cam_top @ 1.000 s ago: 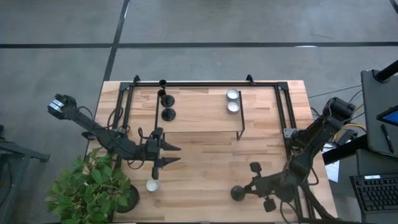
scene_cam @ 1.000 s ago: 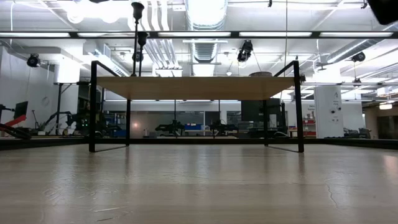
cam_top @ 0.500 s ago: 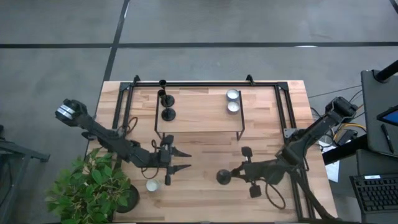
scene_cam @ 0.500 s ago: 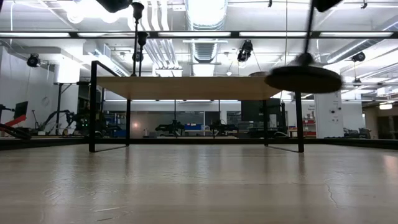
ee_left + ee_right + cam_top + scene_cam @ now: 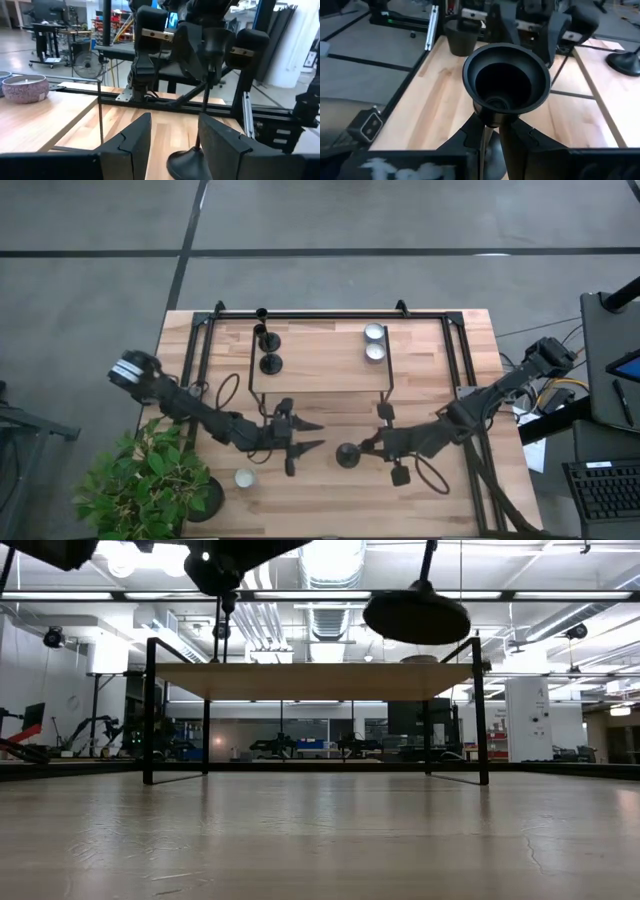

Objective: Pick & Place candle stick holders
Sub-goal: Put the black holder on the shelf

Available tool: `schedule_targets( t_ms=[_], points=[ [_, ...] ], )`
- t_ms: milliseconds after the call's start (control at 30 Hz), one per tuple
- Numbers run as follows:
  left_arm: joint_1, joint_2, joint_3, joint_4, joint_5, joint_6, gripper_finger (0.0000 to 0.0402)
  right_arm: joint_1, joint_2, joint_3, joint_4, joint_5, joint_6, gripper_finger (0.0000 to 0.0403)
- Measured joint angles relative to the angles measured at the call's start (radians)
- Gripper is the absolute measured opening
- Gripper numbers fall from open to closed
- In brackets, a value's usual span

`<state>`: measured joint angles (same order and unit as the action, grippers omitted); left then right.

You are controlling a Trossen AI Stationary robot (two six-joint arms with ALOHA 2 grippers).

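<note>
High view shows a handover brewing: the right gripper (image 5: 372,447) clamps a black holder (image 5: 347,456) by its stem, held off the table mid-board, facing the left gripper (image 5: 312,435), jaws wide. Next, I reckon, left must close on the stem. Shelf frame (image 5: 386,385) stands close; a silver cup (image 5: 244,478) waits beside the plant (image 5: 150,485).
</note>
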<state>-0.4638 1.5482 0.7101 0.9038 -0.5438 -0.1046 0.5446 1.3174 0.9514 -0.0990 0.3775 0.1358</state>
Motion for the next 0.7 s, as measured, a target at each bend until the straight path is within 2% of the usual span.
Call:
schedule_targets(
  t_ms=[500, 700],
  points=[
    [0.027, 0.147, 0.153, 0.011, 0.029, -0.012, 0.0161, -0.071, 0.0, 0.011, 0.001, -0.02, -0.008, 0.0039],
    [0.041, 0.192, 0.214, -0.048, 0.024, -0.037, 0.0161, -0.073, 0.014, 0.011, 0.013, -0.012, 0.017, 0.0039]
  ],
)
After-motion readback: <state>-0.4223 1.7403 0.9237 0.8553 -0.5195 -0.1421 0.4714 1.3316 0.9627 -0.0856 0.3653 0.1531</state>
